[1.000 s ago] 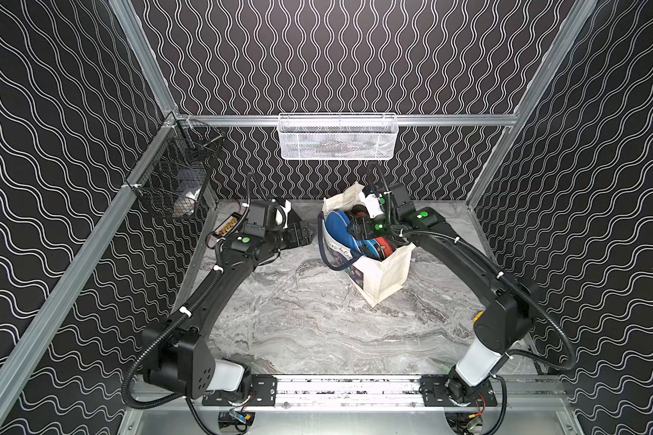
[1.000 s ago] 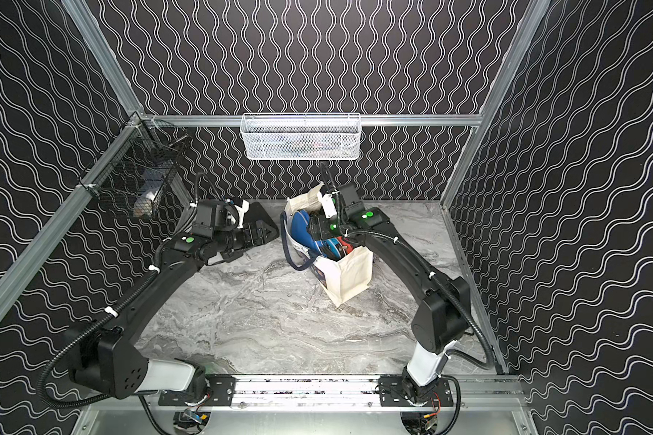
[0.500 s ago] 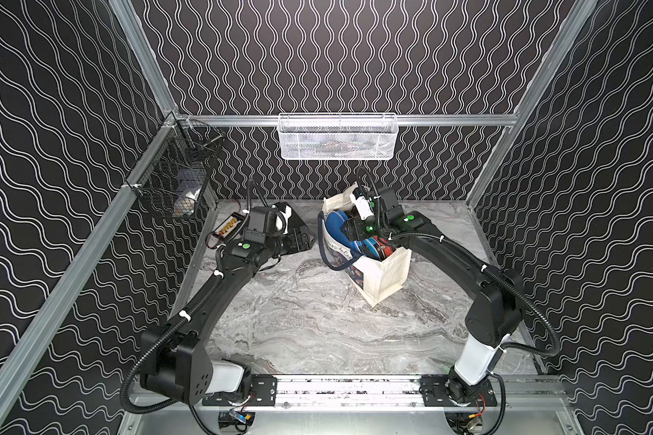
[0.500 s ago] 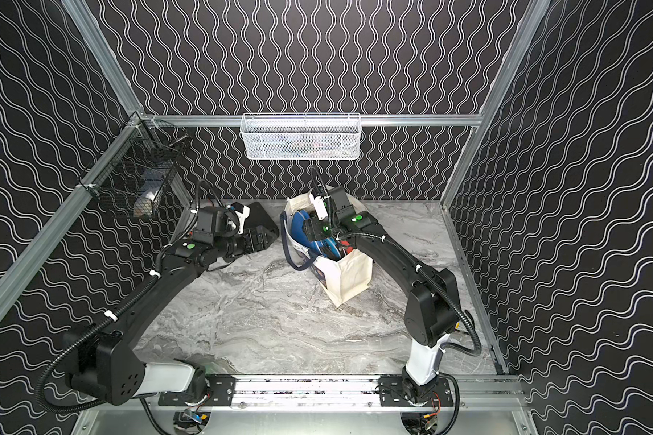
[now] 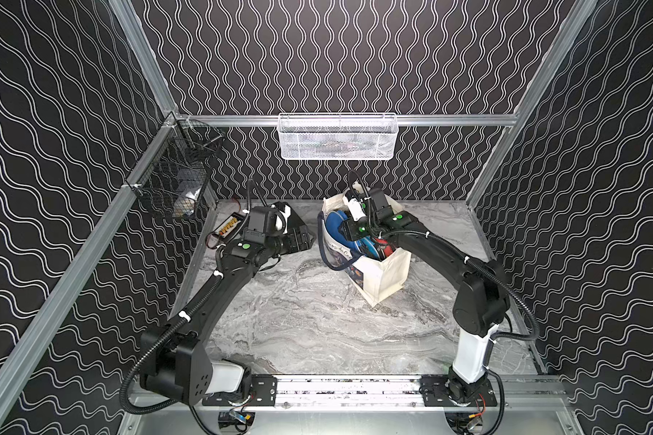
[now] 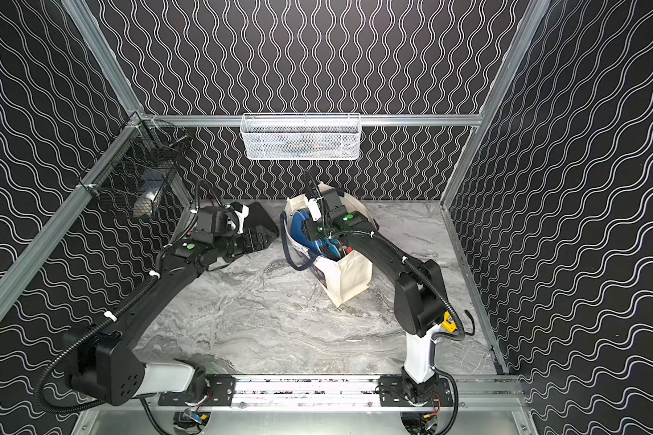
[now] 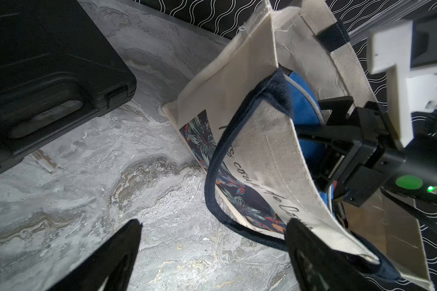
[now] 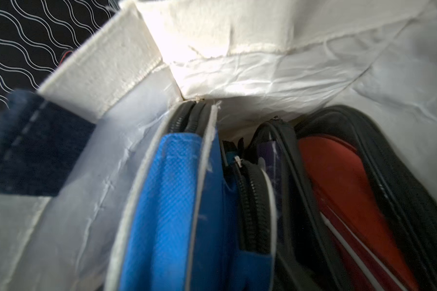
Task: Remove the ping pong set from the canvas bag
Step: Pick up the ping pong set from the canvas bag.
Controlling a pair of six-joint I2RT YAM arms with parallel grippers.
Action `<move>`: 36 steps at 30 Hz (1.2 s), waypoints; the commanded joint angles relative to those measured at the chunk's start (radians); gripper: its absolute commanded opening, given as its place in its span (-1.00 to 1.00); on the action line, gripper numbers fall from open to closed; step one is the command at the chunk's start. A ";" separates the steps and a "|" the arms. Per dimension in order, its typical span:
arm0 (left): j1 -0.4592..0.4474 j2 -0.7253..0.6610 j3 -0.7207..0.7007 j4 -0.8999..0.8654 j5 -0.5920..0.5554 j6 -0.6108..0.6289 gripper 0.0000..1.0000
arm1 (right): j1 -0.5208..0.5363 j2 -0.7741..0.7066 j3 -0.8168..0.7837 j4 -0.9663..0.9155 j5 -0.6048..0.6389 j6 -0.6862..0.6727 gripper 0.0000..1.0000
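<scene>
In both top views the canvas bag (image 5: 383, 278) stands near the centre on the marble table (image 5: 317, 331). Your right gripper (image 5: 349, 235) is sunk in the bag's mouth, at the blue zipped case I take for the ping pong set (image 5: 334, 226). You cannot tell from here how its jaws stand. The left gripper (image 5: 303, 238) hovers just left of the bag, holding nothing. The set stands on edge. By my judgement its long axis runs along the bag from upper left to lower right, round head toward the upper-left end.

In the left wrist view your left jaws are spread wide at the bottom edge. One finger (image 7: 313, 259) overlaps the bag's rim near the navy handle (image 7: 213, 176); whether it touches, you cannot tell. Nothing pins the bag, so a pull on the set may lift or tip the bag with it.

In the right wrist view the set fills the lower centre, packed tight against a black zipped case with a red face (image 8: 343, 191). The fingers are out of frame. Closing off-centre could pinch the lining or that neighbour and drag both out.
</scene>
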 commanded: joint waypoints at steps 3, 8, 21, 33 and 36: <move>-0.001 -0.019 -0.003 0.025 -0.008 0.008 0.86 | 0.000 0.033 0.069 0.026 -0.015 -0.014 -0.47; -0.001 -0.021 -0.006 0.028 -0.004 0.008 0.86 | -0.001 -0.001 0.128 0.027 0.002 -0.039 -0.73; -0.001 -0.012 -0.008 0.037 0.001 -0.001 0.86 | -0.011 -0.175 0.158 0.140 0.046 -0.026 -0.83; -0.003 -0.026 0.000 0.049 -0.003 -0.039 0.85 | -0.016 -0.321 0.122 0.288 0.097 -0.061 -0.86; -0.002 -0.027 0.013 0.059 0.004 -0.080 0.86 | -0.016 -0.358 0.093 0.332 0.068 -0.075 -0.86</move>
